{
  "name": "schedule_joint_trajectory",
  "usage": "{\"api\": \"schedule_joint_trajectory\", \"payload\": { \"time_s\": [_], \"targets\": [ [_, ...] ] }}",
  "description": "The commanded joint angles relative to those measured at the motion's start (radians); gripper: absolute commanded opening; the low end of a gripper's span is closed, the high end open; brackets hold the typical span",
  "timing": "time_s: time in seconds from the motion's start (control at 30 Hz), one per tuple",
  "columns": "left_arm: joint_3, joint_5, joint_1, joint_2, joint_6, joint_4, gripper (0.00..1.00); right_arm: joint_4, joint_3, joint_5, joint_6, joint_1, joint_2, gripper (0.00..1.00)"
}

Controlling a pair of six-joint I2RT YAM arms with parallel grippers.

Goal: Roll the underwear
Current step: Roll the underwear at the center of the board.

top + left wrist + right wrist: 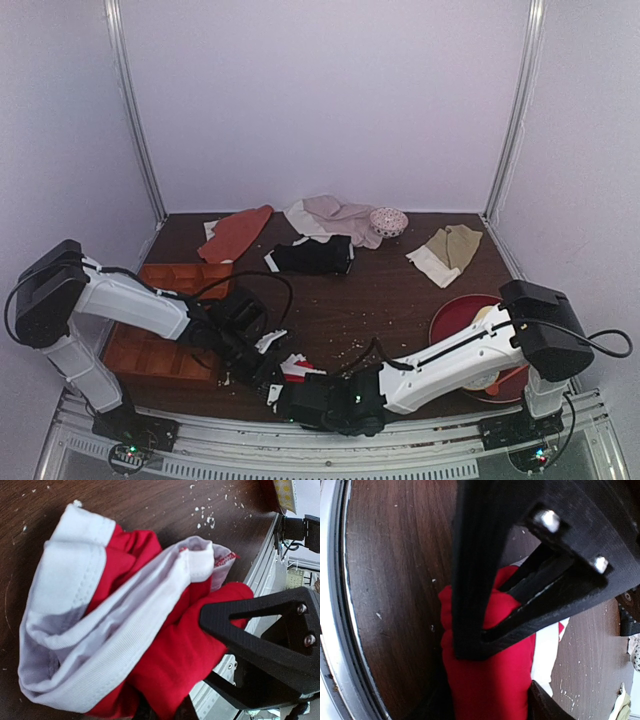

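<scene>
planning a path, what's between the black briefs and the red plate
Top view: only bare, crumb-speckled table lies between the black briefs and the red plate.

Seen from above, the underwear point(298, 369) is only a small red-and-white scrap, with the rest covered by the left gripper point(262, 366) and right gripper point(292, 392) crowded over it. In the left wrist view its lower folds run off the bottom edge. In the right wrist view a blurred black finger point(470, 580) of the right gripper masks the fabric's upper part, and whether those jaws pinch the cloth cannot be told.
</scene>
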Motion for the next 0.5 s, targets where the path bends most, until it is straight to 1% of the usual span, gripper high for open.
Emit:
{"api": "schedule_joint_trajectory", "payload": {
  "time_s": [0.0,0.07,0.13,0.23,0.3,0.47],
  "targets": [
    [-0.003,-0.008,-0.006,0.025,-0.017,-0.049,0.0,-0.088,-0.056,-0.049,-0.012,-0.001,0.063,0.54],
    [-0.004,-0.006,-0.005,0.026,-0.014,-0.048,0.0,-0.083,-0.059,-0.042,-0.007,-0.001,0.064,0.53],
    [-0.004,-0.004,-0.005,0.026,-0.015,-0.048,0.0,-0.078,-0.059,-0.038,-0.003,-0.001,0.065,0.49],
    [-0.002,-0.002,-0.005,0.027,-0.014,-0.049,0.0,-0.075,-0.048,-0.034,0.0,-0.001,0.068,0.38],
    [0.0,-0.003,-0.005,0.03,-0.012,-0.053,0.0,-0.074,-0.043,-0.035,-0.002,-0.001,0.066,0.28],
    [0.003,-0.005,-0.006,0.03,-0.014,-0.058,0.0,-0.076,-0.042,-0.069,0.002,-0.002,0.051,0.13]
  ]
}}
